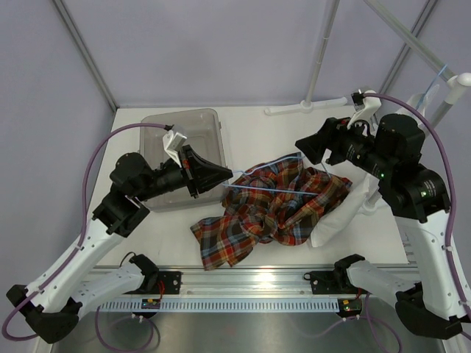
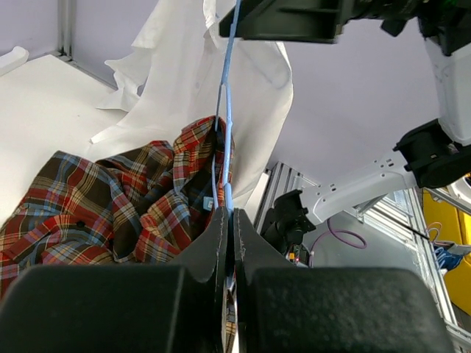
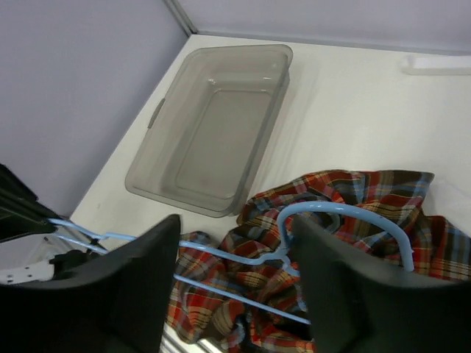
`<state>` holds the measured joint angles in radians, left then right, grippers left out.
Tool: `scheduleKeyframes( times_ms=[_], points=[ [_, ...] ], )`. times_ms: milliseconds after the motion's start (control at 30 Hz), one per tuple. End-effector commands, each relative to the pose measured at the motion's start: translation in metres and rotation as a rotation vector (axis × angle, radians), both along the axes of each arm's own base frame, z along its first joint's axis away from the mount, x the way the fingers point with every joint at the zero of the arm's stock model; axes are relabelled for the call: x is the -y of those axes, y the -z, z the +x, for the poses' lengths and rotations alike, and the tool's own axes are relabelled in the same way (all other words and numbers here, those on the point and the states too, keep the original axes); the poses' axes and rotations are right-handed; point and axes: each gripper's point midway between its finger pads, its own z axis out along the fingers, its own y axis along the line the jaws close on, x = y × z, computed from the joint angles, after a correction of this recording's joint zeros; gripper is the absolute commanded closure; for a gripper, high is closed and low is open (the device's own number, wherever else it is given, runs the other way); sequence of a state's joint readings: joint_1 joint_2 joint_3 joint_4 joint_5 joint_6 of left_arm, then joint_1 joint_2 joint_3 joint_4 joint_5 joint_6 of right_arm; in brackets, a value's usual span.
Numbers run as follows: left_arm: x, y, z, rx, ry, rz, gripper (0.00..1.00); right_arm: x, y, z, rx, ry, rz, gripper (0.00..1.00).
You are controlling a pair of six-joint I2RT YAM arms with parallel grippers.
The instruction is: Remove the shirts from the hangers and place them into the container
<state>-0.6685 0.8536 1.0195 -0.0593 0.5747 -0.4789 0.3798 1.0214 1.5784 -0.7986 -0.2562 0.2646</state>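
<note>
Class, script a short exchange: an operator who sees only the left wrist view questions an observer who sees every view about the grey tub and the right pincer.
Operator: My left pincer is shut on the thin light-blue wire hanger. Is anything inside the rectangular translucent grey plastic tub?
Observer: No, it is empty.
Operator: Is the right pincer clamping the hanger too?
Observer: No. Its jaws stand open, and the hanger's hook shows free beyond them.
</note>
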Motion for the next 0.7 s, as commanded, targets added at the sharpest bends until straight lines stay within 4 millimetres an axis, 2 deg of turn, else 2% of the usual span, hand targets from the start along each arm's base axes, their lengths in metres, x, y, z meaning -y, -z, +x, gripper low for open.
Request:
scheduleKeyframes(
  times_ms=[0,33,133,300,333,367,433,467,500,533,667],
  points=[
    [-0.002,-0.010,0.005,0.050,-0.035,-0.033,1.00,-0.008,-0.034,-0.026,0.073,-0.086,0.069,0.23],
    [-0.003,-0.012,0.006,0.057,-0.045,-0.035,1.00,-0.008,-0.039,-0.031,0.080,-0.094,0.079,0.15],
    [-0.005,-0.023,0.006,0.093,-0.058,-0.068,1.00,-0.001,-0.054,-0.047,0.114,-0.091,0.105,0.05],
    [-0.005,-0.039,0.008,0.144,-0.068,-0.114,1.00,0.014,-0.081,-0.079,0.176,-0.079,0.144,0.02],
    [-0.006,-0.043,0.008,0.153,-0.073,-0.122,1.00,0.022,-0.091,-0.094,0.213,-0.066,0.159,0.02],
    [-0.007,-0.045,0.010,0.157,-0.087,-0.123,1.00,0.026,-0.096,-0.101,0.226,-0.059,0.163,0.01],
    [-0.011,-0.050,0.012,0.159,-0.108,-0.053,1.00,0.039,-0.107,-0.121,0.260,-0.035,0.166,0.01],
    [-0.015,-0.053,0.015,0.153,-0.140,-0.030,1.00,0.043,-0.110,-0.126,0.269,-0.027,0.164,0.00],
    [-0.017,-0.044,0.017,0.128,-0.153,0.021,1.00,0.047,-0.112,-0.130,0.272,-0.016,0.160,0.01],
    [-0.024,-0.057,0.015,0.140,-0.180,0.017,1.00,0.054,-0.116,-0.139,0.284,0.004,0.163,0.01],
    [-0.036,-0.046,0.004,0.048,-0.199,0.056,1.00,0.068,-0.114,-0.147,0.304,0.066,0.178,0.01]
  ],
)
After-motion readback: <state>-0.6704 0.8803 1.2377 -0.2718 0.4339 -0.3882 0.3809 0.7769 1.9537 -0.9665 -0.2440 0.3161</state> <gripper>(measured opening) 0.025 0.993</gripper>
